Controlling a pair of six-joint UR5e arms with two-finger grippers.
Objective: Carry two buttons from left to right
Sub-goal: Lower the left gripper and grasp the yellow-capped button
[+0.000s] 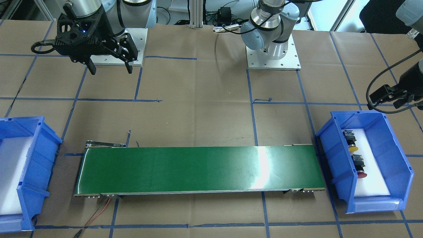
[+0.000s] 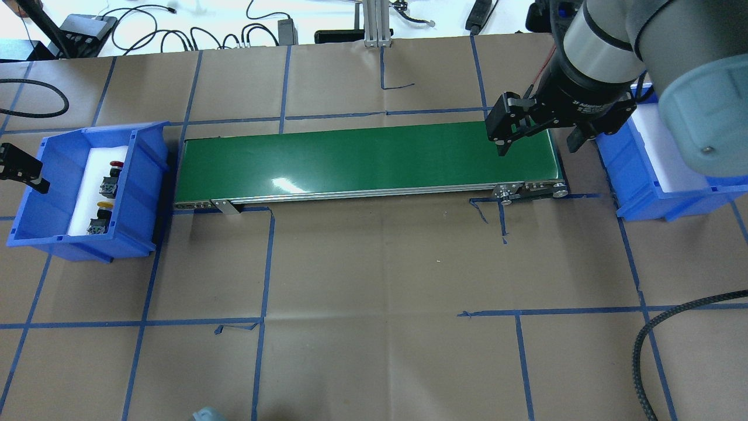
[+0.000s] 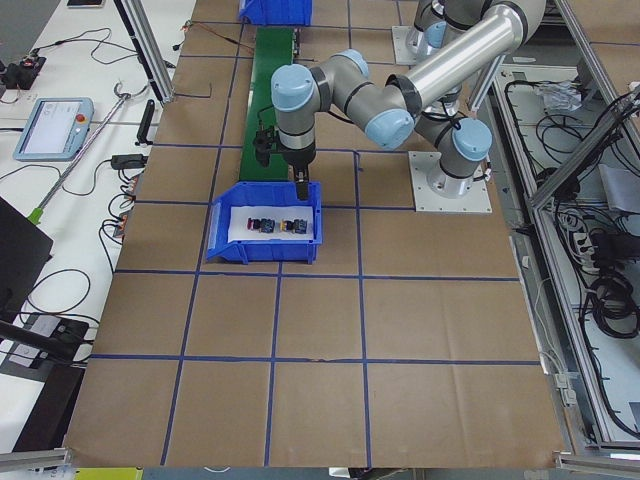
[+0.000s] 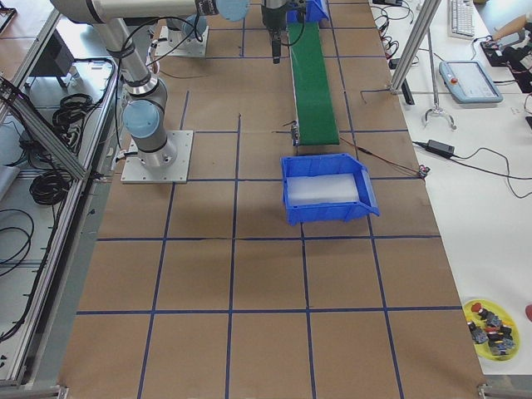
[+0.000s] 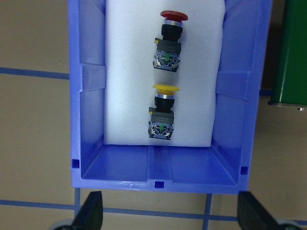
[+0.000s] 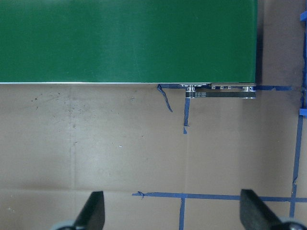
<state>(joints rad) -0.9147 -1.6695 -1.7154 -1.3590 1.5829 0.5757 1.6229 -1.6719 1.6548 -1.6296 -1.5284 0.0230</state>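
Neither is carried over yet: the yellow button and red button lie in the blue bin at the overhead view's left. My left gripper and right gripper both gape empty.

Red button, yellow button, both lying sideways, in line, inside blue bin

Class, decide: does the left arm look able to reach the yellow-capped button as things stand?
Probably yes: the left gripper hangs open by the open-topped blue bin, and nothing covers the yellow-capped button on its white foam.
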